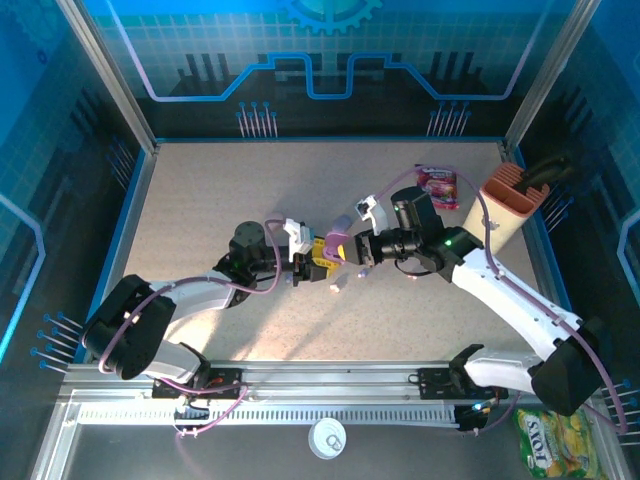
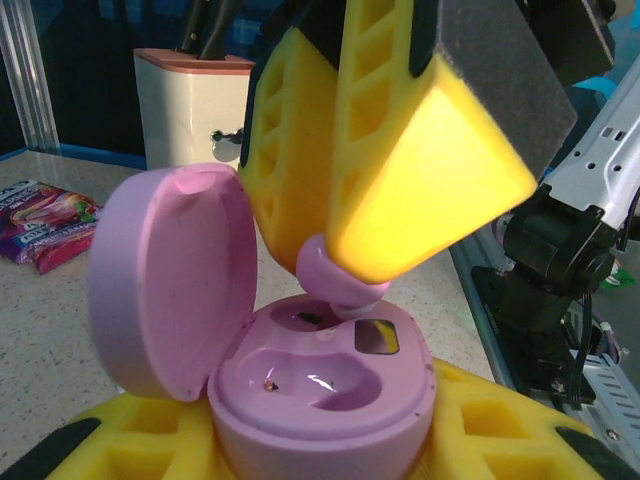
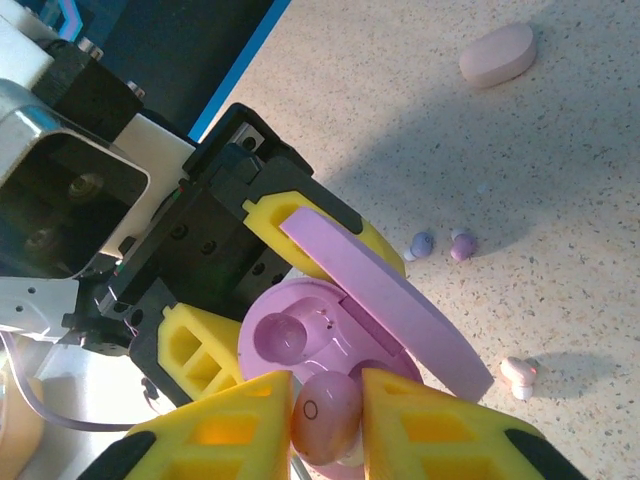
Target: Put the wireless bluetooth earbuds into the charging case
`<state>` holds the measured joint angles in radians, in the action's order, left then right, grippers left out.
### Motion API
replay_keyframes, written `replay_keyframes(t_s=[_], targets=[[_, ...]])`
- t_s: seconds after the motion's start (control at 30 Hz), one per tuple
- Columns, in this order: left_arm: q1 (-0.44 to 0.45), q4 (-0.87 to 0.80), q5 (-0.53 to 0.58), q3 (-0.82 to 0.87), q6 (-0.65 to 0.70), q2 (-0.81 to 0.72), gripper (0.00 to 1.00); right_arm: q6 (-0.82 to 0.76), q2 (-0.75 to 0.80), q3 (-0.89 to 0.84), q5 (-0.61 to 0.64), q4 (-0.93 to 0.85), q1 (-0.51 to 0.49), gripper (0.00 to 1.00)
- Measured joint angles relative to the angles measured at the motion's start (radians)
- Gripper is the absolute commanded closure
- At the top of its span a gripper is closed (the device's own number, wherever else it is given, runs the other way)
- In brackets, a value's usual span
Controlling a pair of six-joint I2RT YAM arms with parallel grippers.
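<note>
Between the yellow foam fingers of our right pincer [image 3: 326, 400], now opening, sits a small pink plastic earbud [image 3: 325, 420], hanging just above the open lilac clamshell charging case [image 2: 330, 385] that our left pincer [image 2: 320, 450] clamps. Released tilted, we judge, it may miss its socket and roll onto the speckled beige counter [image 3: 560, 180], where three loose earbuds [image 3: 461, 245] lie; blue-lit panels [image 1: 320, 40] wall the cell.
</note>
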<state>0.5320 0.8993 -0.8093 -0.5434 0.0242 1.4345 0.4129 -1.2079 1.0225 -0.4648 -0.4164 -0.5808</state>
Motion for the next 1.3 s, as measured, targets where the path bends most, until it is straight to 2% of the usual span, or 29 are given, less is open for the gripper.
replay_keyframes(t_s=[0.1,0.17,0.3,0.67,0.8,0.93,1.1,1.3], targets=[[-0.001,0.000,0.001,0.000,-0.008,0.001,0.66,-0.004,-0.006,0.000,0.000,0.000,0.000,0.74],[-0.001,0.004,0.001,0.000,-0.017,0.001,0.66,-0.008,-0.006,0.000,0.000,-0.001,0.000,0.66],[-0.001,0.007,0.009,0.001,-0.023,0.001,0.66,-0.019,-0.003,0.000,-0.004,-0.002,0.000,0.59],[-0.015,0.038,0.011,0.007,-0.025,-0.004,0.66,-0.041,0.123,-0.007,0.046,-0.014,0.000,0.49],[-0.074,0.118,0.011,0.040,-0.061,-0.003,0.67,-0.040,0.195,-0.050,0.066,0.023,0.000,0.48],[-0.172,0.243,0.011,0.089,-0.133,-0.003,0.68,0.001,0.210,-0.125,0.096,0.094,0.007,0.49],[-0.269,0.356,0.019,0.128,-0.197,-0.014,0.67,0.101,0.124,-0.183,0.150,0.165,0.014,0.49],[-0.315,0.372,0.027,0.129,-0.214,-0.107,0.67,0.219,-0.104,-0.187,0.169,0.280,0.006,0.49]])
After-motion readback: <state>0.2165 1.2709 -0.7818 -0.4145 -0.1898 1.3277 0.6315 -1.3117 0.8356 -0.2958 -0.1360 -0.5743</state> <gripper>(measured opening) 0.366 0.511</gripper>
